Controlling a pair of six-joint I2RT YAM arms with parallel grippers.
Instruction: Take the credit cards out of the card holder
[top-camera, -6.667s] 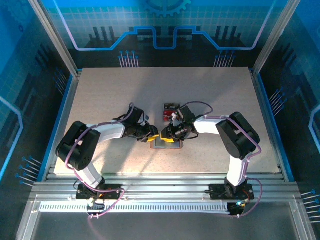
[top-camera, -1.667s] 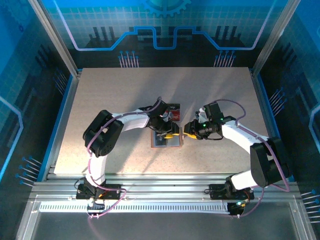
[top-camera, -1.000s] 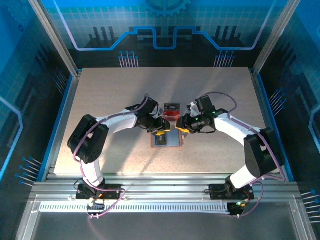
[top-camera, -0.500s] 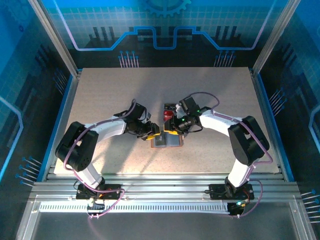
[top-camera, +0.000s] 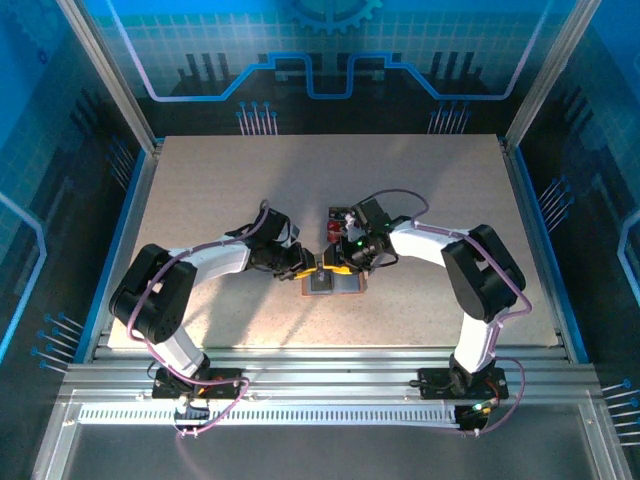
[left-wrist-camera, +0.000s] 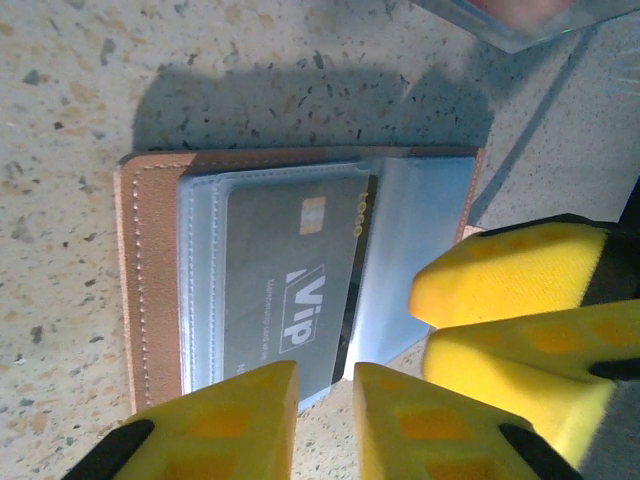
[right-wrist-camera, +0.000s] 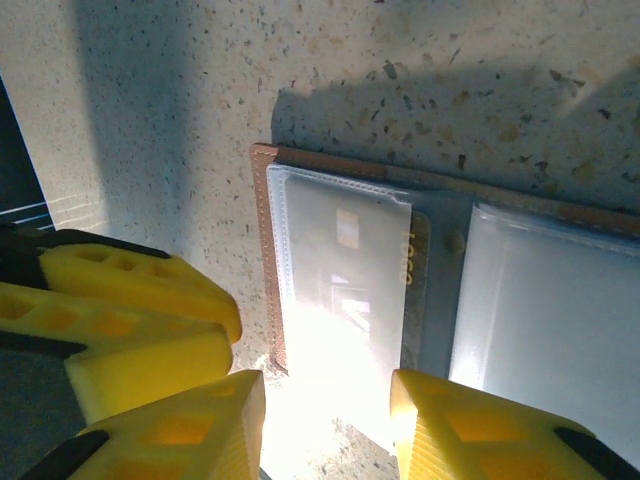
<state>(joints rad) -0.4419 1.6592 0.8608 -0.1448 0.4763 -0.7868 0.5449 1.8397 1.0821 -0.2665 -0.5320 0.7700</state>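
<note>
Card holder (left-wrist-camera: 150, 290) lies open, grey VIP card (left-wrist-camera: 290, 280) pocketed; left hand (left-wrist-camera: 327, 400) narrow, right hand (right-wrist-camera: 325, 410) wider.

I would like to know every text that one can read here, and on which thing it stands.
"VIP": large white letters on the grey card in the holder's clear pocket.
"logo": small gold letters, sideways, on the same card.
Fine line under "VIP": too blurred to read.
Markings on the red cards beyond the holder: too small to read.
</note>
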